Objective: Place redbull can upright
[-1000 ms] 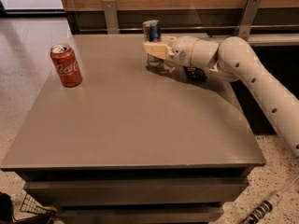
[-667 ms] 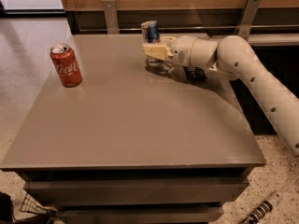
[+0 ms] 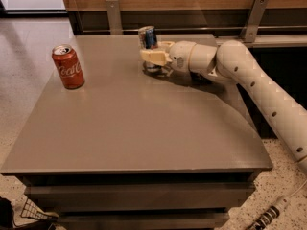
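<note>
I find the slim blue-and-silver redbull can (image 3: pixel 147 36) near upright at twelve o'clock on the grey bench (image 3: pixel 134 128), my hand (image 3: pixel 154 57) clamped round its lower body, apparently to steady its base before release.

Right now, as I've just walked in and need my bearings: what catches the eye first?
The white arm reaching in from the right, its gripper closed on the upright redbull can at the far edge of the table. Next, the red Coke can standing alone near the left edge.
</note>
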You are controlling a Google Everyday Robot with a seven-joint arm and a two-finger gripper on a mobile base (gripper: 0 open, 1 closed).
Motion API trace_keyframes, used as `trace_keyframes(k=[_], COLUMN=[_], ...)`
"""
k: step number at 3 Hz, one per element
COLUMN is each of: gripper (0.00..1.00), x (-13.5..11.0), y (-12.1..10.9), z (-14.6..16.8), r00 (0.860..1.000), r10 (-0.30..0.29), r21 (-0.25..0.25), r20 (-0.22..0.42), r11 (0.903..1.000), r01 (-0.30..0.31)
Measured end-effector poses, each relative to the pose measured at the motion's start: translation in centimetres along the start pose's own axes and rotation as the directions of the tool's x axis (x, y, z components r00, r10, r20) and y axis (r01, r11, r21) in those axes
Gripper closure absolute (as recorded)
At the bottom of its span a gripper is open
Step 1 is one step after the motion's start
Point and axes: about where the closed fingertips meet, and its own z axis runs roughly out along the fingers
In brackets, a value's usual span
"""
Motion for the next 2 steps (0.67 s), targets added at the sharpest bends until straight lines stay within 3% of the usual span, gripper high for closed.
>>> trace_keyframes(k=[2], gripper=[1.0], x=[-0.19], y=[1.03], z=[0.1], r00=[0.998], r10=[-0.055], r21=[-0.006], r20=[0.015], r11=[0.9985], r01=[0.055])
